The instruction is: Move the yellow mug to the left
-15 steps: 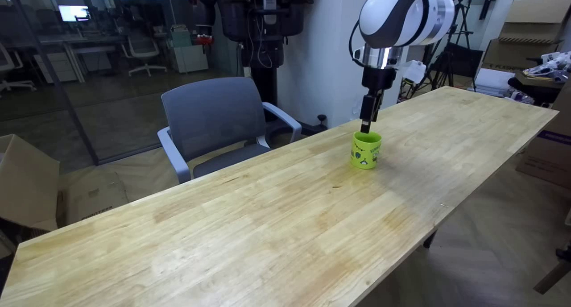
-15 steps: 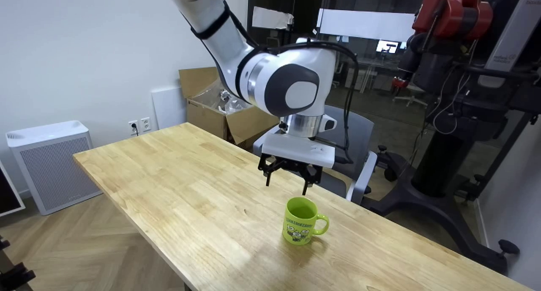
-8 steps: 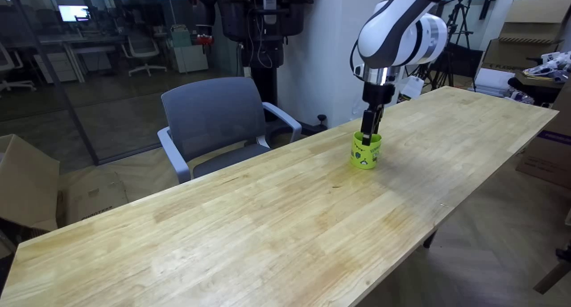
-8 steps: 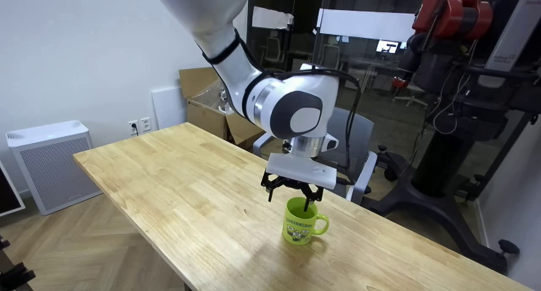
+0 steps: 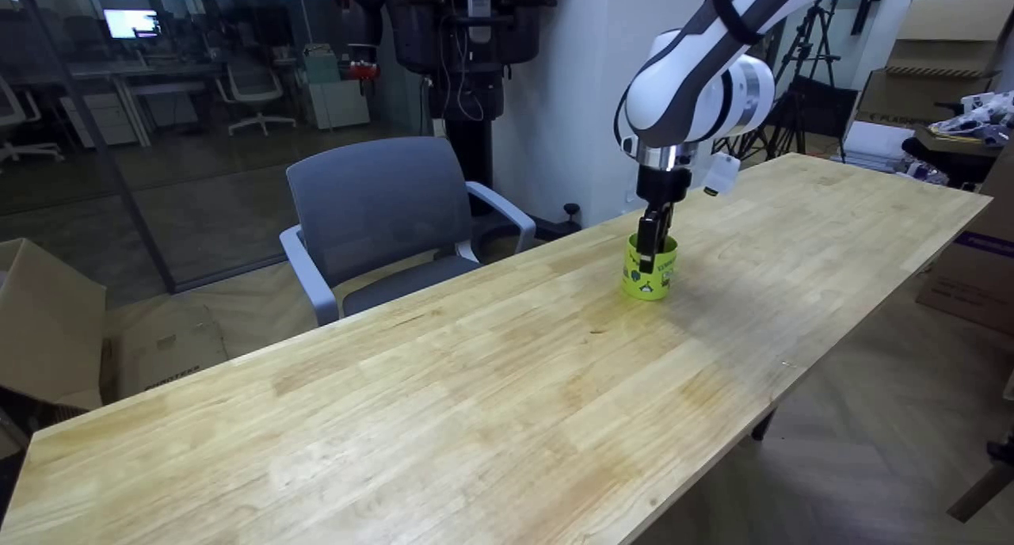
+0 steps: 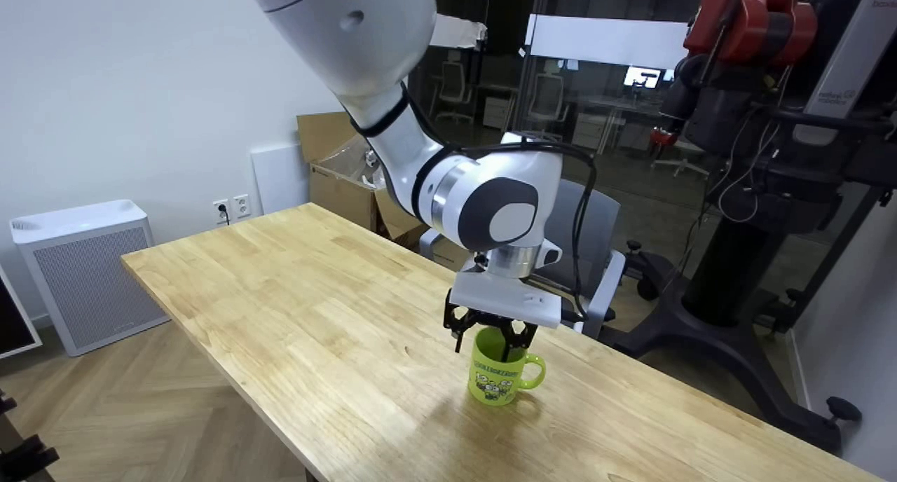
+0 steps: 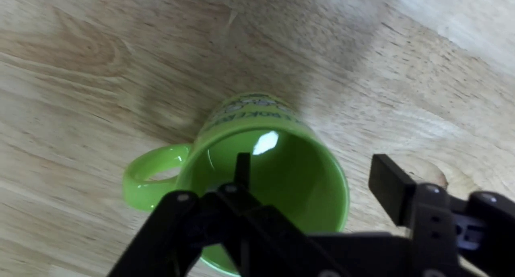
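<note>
The yellow mug, bright yellow-green with dark printed figures, stands upright on the wooden table in both exterior views (image 5: 651, 287) (image 6: 494, 382). Its handle (image 6: 537, 371) points to the right in that exterior view. My gripper (image 6: 482, 350) is open and straddles the mug's wall from above. In the wrist view the gripper (image 7: 310, 168) has one finger (image 7: 242, 168) inside the mug's mouth. The other finger (image 7: 390, 184) is outside, beside the rim and apart from it. The mug's open interior (image 7: 297, 192) shows between them. The gripper's dark linkage hides part of the mug's near rim.
The long wooden table (image 5: 444, 418) runs under the mug. A grey chair (image 5: 380, 204) stands close to its edge. A dark and red robot (image 6: 757, 209) stands behind the chair. An open cardboard box (image 6: 343, 195) stands beyond the table's far end.
My gripper has moved down from above the mug, and one finger has entered its mouth while the other came down outside. The jaws have stayed open. The mug has not moved.
</note>
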